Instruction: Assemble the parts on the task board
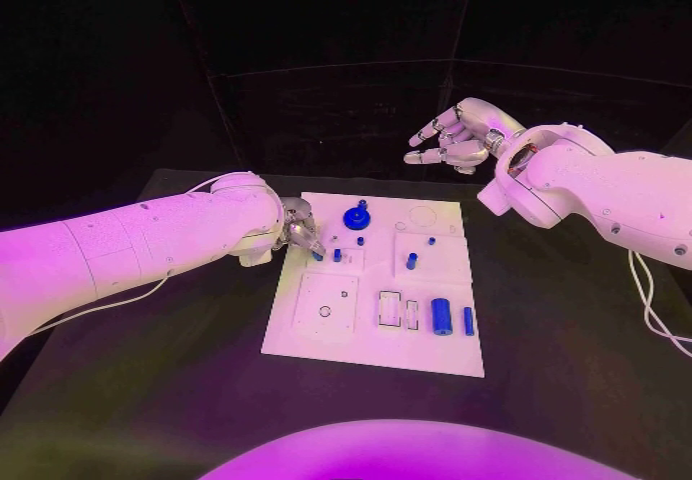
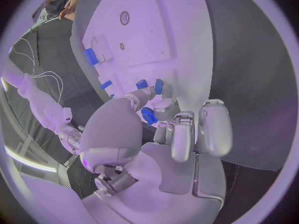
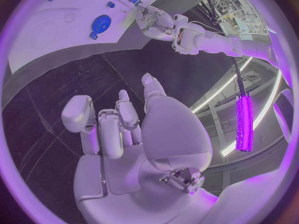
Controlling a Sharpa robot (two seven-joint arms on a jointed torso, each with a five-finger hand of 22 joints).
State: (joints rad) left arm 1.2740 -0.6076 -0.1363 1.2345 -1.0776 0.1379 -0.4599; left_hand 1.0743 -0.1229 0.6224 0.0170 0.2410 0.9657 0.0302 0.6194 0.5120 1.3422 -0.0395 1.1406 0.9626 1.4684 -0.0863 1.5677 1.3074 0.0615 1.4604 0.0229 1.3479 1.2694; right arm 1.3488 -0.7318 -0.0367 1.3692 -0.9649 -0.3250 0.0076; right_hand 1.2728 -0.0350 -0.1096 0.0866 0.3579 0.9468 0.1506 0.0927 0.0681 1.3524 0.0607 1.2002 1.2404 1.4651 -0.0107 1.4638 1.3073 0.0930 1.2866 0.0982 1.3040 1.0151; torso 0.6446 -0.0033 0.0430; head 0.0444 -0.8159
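While pinching a small blue part [image 2: 148, 115] at the task board's [image 1: 433, 345] left edge: left hand [image 1: 299, 232].
Right hand [image 1: 459, 136] raised beyond the board, fingers loosely apart, holding nothing. On the board: one blue gear [image 1: 356, 216], two blue cylinders [image 1: 441, 316] side by side, several smaller blue pegs, on black tabletop [image 1: 577, 380].

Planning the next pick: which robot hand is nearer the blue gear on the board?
Left. The left robot hand sits at the board's edge beside the blue gear; the right robot hand hovers beyond the task board.
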